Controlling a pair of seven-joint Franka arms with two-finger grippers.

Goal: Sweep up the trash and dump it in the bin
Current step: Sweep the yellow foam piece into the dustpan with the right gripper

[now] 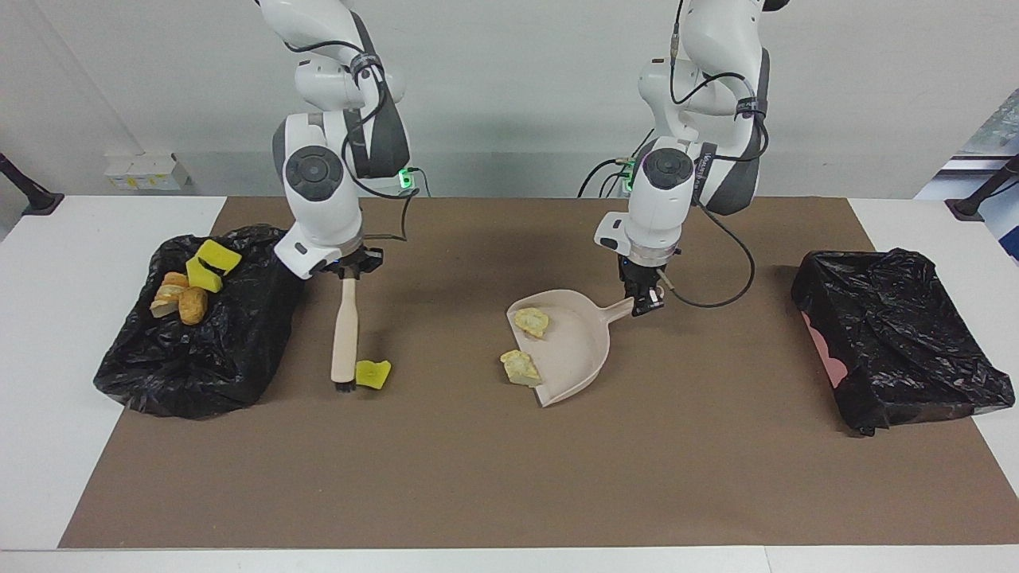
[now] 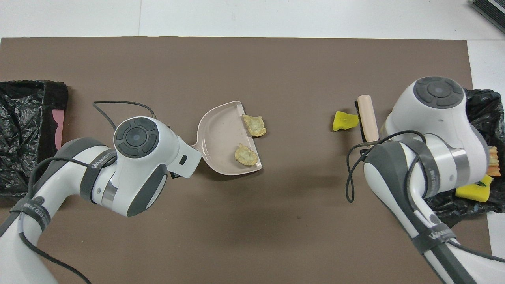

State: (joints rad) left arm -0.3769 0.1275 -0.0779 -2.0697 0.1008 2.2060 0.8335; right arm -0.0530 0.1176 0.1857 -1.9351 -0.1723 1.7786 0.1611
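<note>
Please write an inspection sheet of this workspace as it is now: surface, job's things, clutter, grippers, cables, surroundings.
Surface: brown mat on white table.
Job's things: one scrap in dustpan, one at its lip, yellow sponge piece beside brush; four scraps in lined bin; second lined bin.
Clutter: nothing seen.
Grippers: left gripper shut on dustpan handle; right gripper shut on brush.
Cables: black cable over mat.
Surroundings: white wall.

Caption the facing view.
Right gripper sets black-bristled brush beside yellow sponge scrap; left gripper holds beige dustpan.
</note>
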